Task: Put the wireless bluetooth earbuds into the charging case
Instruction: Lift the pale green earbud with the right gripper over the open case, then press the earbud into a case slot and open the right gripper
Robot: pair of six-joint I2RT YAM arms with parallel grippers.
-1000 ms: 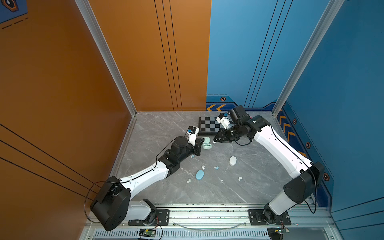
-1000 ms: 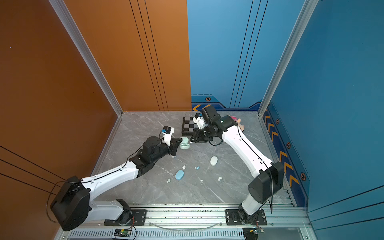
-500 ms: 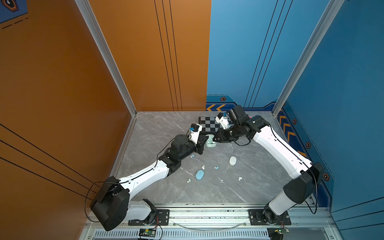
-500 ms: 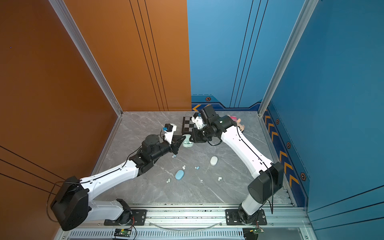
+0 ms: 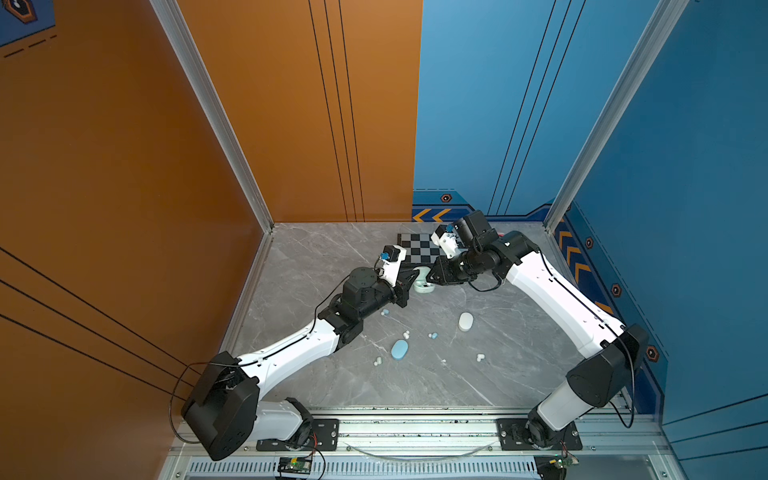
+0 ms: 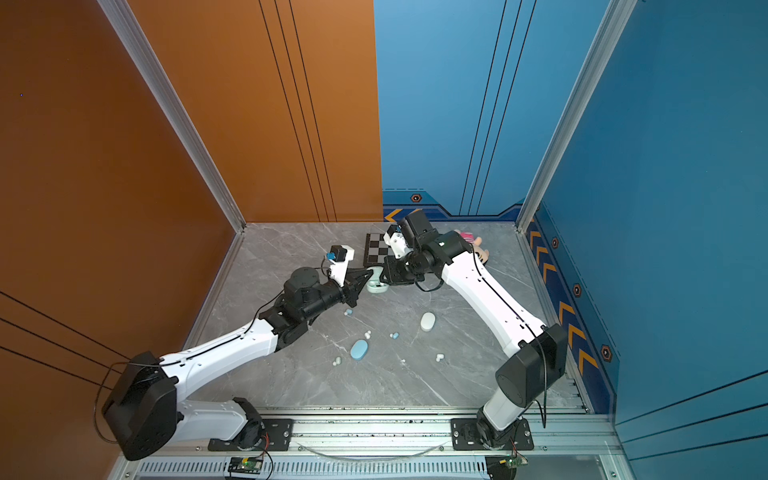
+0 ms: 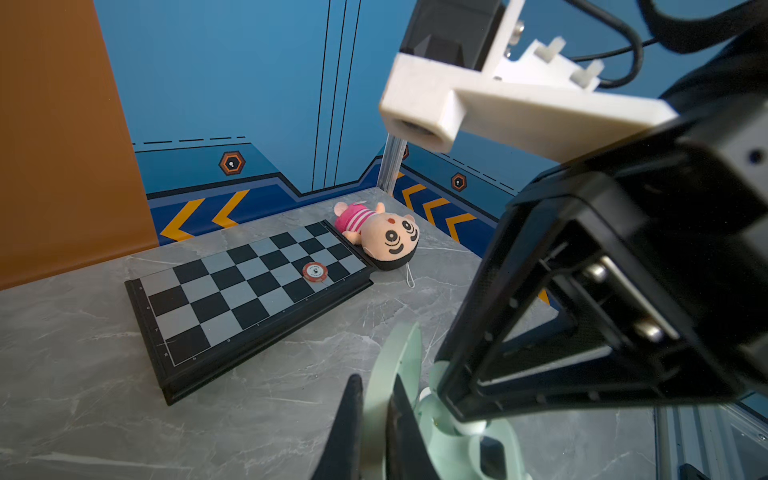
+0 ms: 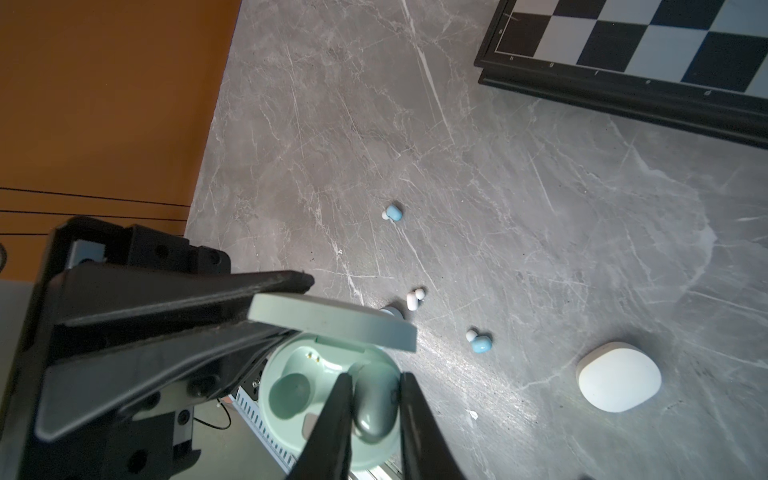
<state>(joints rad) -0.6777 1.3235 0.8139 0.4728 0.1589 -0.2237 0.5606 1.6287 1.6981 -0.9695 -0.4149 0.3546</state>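
The mint earbud point(image 8: 374, 409) pinched by the right jaws could be knocked askew if the lid point(image 8: 332, 320) clamped by the left jaws is dropped.

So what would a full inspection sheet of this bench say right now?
Surface: grey marble-look tabletop.
Job's things: mint charging case open, green earbud in one socket; loose earbuds, white and blue; blue case and white case closed.
Clutter: chessboard with poker chip; plush doll beside it.
Grippers: left gripper shut on the lid; right gripper astride the green earbud, grip unclear.
Cables: black cable loops on both arms.
Surroundings: orange wall, blue wall, aluminium rail.
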